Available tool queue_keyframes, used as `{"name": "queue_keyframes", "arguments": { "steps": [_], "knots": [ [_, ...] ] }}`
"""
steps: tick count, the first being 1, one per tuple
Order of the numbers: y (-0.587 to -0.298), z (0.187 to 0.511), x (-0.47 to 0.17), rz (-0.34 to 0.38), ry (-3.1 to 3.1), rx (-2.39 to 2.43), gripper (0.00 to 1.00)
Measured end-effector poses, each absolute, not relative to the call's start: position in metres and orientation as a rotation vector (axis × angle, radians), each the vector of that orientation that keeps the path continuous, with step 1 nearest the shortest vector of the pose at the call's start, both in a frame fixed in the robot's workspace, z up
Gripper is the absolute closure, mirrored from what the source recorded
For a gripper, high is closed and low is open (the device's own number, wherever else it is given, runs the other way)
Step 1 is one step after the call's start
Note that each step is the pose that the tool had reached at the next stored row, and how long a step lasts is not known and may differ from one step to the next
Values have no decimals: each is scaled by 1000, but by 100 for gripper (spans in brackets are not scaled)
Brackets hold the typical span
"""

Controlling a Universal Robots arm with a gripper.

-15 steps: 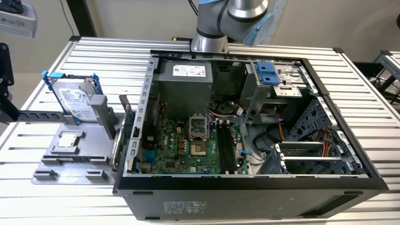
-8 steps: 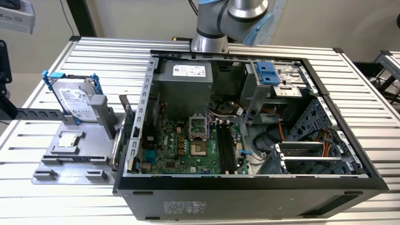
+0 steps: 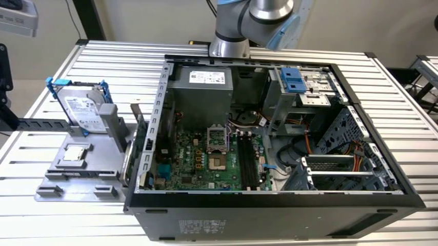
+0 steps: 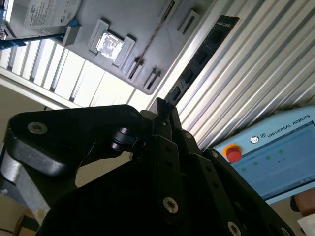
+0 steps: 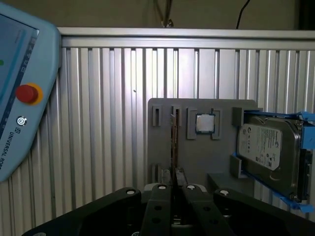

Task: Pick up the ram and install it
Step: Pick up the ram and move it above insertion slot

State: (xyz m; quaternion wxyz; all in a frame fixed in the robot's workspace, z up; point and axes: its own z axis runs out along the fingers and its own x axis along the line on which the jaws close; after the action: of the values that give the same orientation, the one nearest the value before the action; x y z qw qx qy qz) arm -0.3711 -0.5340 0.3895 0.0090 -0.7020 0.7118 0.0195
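Note:
My gripper [image 5: 173, 186] hangs high above the grey parts tray [image 5: 206, 157], its fingers shut on the ram [image 4: 202, 56]. In the second wrist view the ram is a long dark board with chip rectangles, reaching out from the gripper [image 4: 162, 105] over the ribbed table. In the first wrist view the ram [image 5: 173, 142] is edge-on, a thin line rising from between the fingers. The open computer case [image 3: 274, 205] lies on the table, and the motherboard's black slots [image 3: 247, 161] sit right of the processor socket. The arm [image 3: 239, 25] rises behind the case.
On the tray [image 3: 75, 179], at the exterior view's left, sit a grey hard drive [image 3: 85, 110] in a blue bracket and a small silver processor chip [image 3: 74, 154]. Both wrist views show a teach pendant [image 5: 19, 98] with a red button. Cables and drive cages crowd the case's right half.

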Motion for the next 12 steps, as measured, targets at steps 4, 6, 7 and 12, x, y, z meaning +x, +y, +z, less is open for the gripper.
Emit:
{"name": "queue_keyframes", "arguments": {
  "steps": [4, 6, 7, 12],
  "knots": [
    [-534, 391, -371, 61, 2224, -2194, 100],
    [-534, 394, -371, 61, 2224, -2193, 100],
    [-534, 394, -371, 61, 2224, -2193, 100],
    [-534, 395, -371, 61, 2223, -2193, 100]
  ]
}}
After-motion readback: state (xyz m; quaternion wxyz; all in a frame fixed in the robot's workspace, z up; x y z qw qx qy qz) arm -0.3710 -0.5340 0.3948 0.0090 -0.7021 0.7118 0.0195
